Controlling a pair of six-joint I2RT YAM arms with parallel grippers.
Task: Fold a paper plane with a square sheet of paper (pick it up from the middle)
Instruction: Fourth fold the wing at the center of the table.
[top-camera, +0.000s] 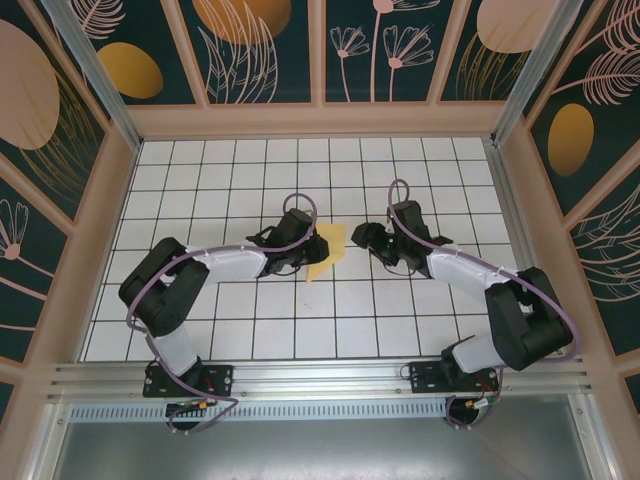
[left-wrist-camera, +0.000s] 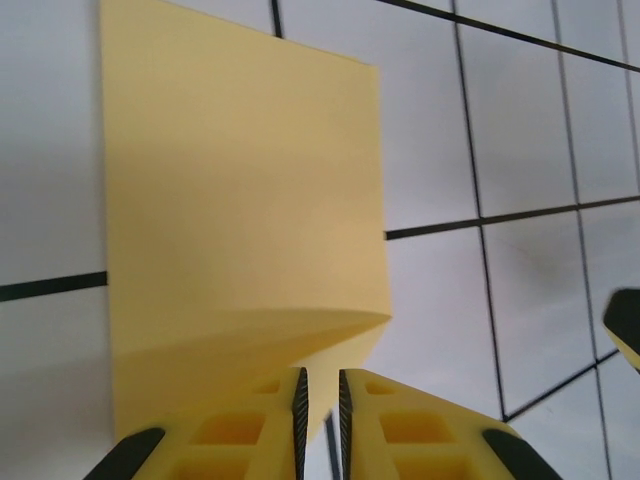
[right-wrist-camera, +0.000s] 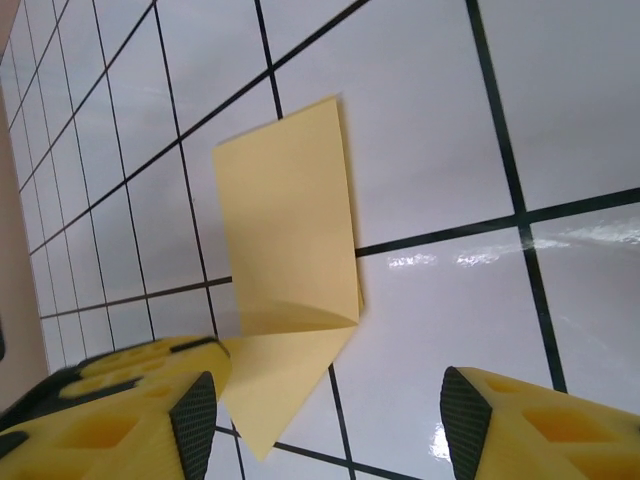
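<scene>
**Yellow paper lies between two grippers**

From above, the paper (top-camera: 328, 250) is a small yellow wedge. It sits folded on the white table (top-camera: 250, 320), on the squares with black lines. Its point faces the near edge, where the arms are bolted. The left gripper (top-camera: 303, 252) is right at the left side of the paper. The right gripper (top-camera: 362, 240) is near the right side of the paper, with a little bare table between them. From up there the grippers are dark shapes, and I cannot tell how wide they are.

The camera on the left wrist is very close to the paper (left-wrist-camera: 240, 200). Here the paper is big, with a fold across it and a shadow under the fold. The left gripper (left-wrist-camera: 322, 420) has yellow fingers (left-wrist-camera: 250, 435) that are almost closed. Only a thin slit is left between them. White table shows through the slit, and yellow paper shows in its upper part. The folded edge of the paper reaches the tip of one finger.

The camera on the right wrist shows the shape of the paper (right-wrist-camera: 285, 230) best. There is a tall part, a fold line, and a pointed flap below the line. The right gripper (right-wrist-camera: 330, 415) is wide open and holds nothing. The pointed flap of the paper lies beyond its two fingers, close beside the left gripper.
</scene>
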